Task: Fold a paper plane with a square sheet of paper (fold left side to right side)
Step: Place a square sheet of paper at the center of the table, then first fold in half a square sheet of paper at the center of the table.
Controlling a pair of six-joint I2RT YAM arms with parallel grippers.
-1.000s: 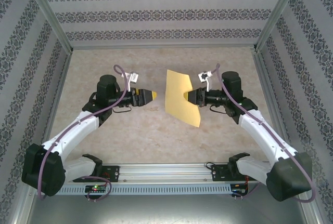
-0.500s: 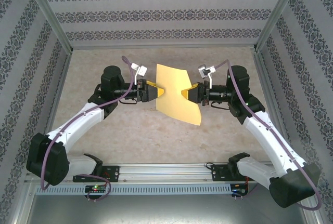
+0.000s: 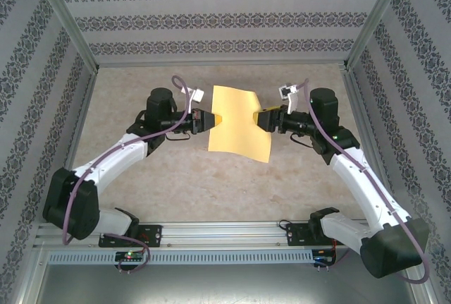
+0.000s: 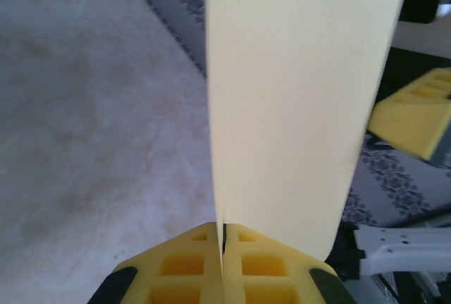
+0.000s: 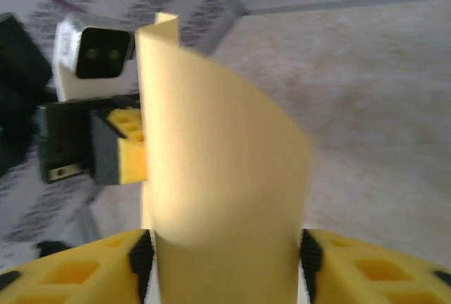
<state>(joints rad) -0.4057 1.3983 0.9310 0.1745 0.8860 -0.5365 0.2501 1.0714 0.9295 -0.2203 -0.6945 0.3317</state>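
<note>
The square sheet of paper (image 4: 296, 106) runs off the left wrist view's top edge; the left fingers (image 4: 176, 269) are cropped below. From the right wrist, the blurred sheet covers part of them.

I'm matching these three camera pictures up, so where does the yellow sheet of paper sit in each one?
Top external: the square sheet of paper is at centre, between the left gripper and the right gripper.
Left wrist: it rises up the middle from the shut fingers.
Right wrist: it curves up the centre between wide-apart fingers.
Shared landmark: the left gripper, clamped on the sheet's edge.
</note>
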